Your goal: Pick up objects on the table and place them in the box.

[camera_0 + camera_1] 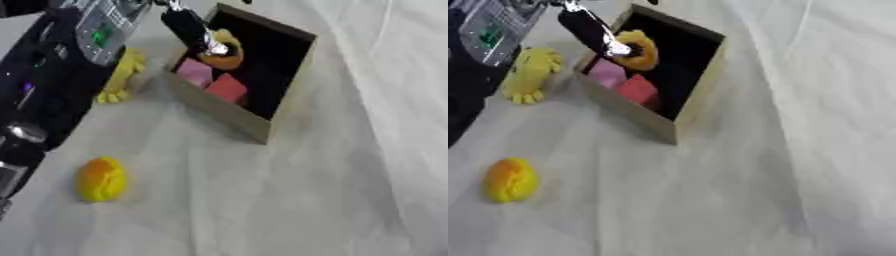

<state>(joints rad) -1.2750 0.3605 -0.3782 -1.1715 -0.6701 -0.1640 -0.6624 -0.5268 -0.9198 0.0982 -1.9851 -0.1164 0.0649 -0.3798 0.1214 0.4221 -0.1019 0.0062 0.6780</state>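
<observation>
Box (229, 116) sits far middle on the cloth, pink and red blocks inside | left hand (592, 31) reaches in, finger touching an orange-yellow toy (639, 50), grasp unclear | yellow-orange ball (101, 179) near left

A white, slightly rumpled cloth (350, 190) covers the whole table surface, from the near edge to the far edge and out to both sides. On the far right a thin, straight crease (802, 30) runs from the far edge toward the near side, standing out as a pale line. Just left of it a broader soft fold (363, 95) slants down the right half of the cloth, with grey shading along it. The near middle lies flatter, with only faint shallow wrinkles running lengthwise.
</observation>
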